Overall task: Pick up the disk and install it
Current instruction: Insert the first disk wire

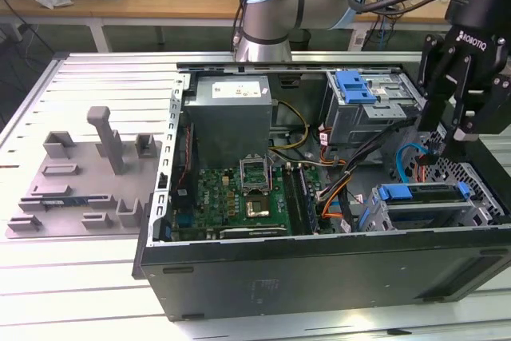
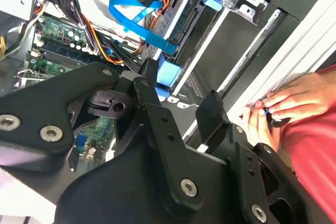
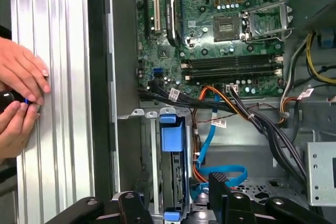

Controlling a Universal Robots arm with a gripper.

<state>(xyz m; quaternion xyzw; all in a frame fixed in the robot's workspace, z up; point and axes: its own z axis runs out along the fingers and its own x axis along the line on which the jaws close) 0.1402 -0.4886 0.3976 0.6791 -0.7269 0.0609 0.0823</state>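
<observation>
The disk [image 1: 423, 195], silver in a bright blue carrier, sits in the drive cage at the front corner of the open computer case [image 1: 263, 265], on the exterior view's right. In the first wrist view the disk [image 3: 173, 171] stands edge-on in its slot, blue tab toward the motherboard. My gripper [image 1: 447, 129] hangs just above it, open, with the fingers [image 3: 218, 187] apart on either side of the disk's end and nothing held. In the second wrist view my gripper [image 2: 181, 95] frames the blue carrier tab [image 2: 169, 74].
A blue data cable [image 3: 220, 174] and bundled power wires [image 3: 262, 124] lie beside the drive cage. A second blue bracket [image 1: 355, 85] tops the upper bay. A person's hands [image 3: 21, 93] rest on the ribbed table next to the case. A grey fixture plate [image 1: 88, 173] lies on the exterior view's left.
</observation>
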